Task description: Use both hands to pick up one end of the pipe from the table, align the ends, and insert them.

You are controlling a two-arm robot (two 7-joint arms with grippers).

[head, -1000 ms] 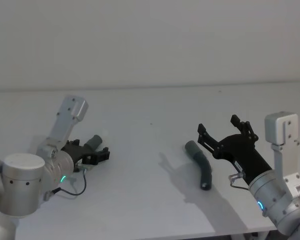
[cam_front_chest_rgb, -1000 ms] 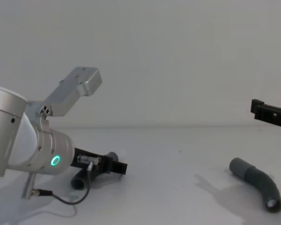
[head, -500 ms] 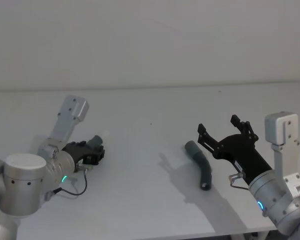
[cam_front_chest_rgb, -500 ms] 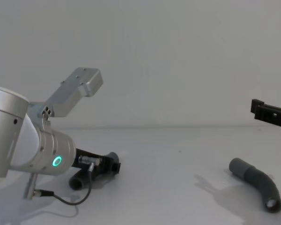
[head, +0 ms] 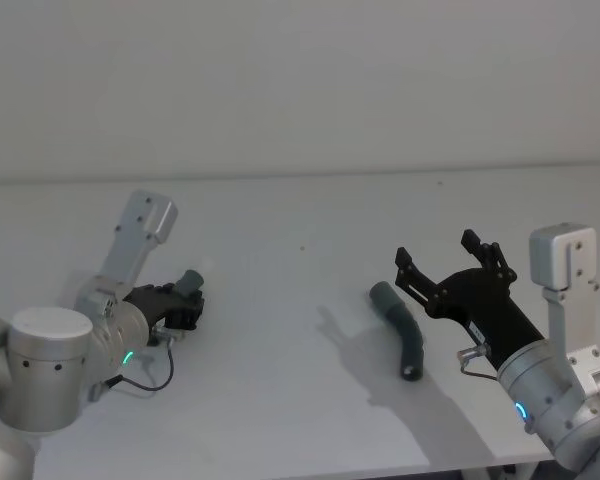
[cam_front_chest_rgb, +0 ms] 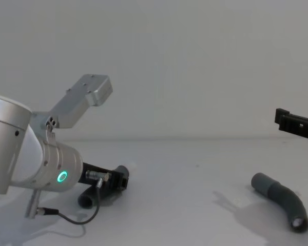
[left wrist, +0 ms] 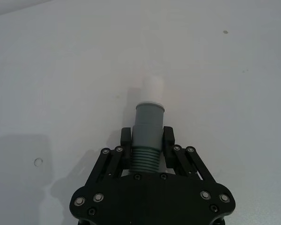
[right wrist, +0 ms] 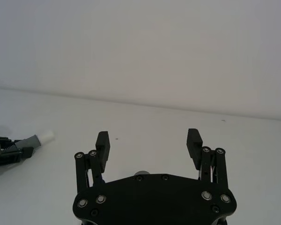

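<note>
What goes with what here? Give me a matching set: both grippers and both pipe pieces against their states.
1. left gripper
2. right gripper
3. white-tipped pipe piece
4. all-grey pipe piece

A. lying free on the table
B. open, empty
C. shut on a pipe piece
D. held in a gripper

Pairs: 1-C, 2-B, 3-D, 4-A.

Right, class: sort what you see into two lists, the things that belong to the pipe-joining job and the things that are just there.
Job:
left gripper, shut on the white-tipped pipe piece
right gripper, open, raised near the other pipe piece
table

Just there:
wall behind
dark speck on the table
</note>
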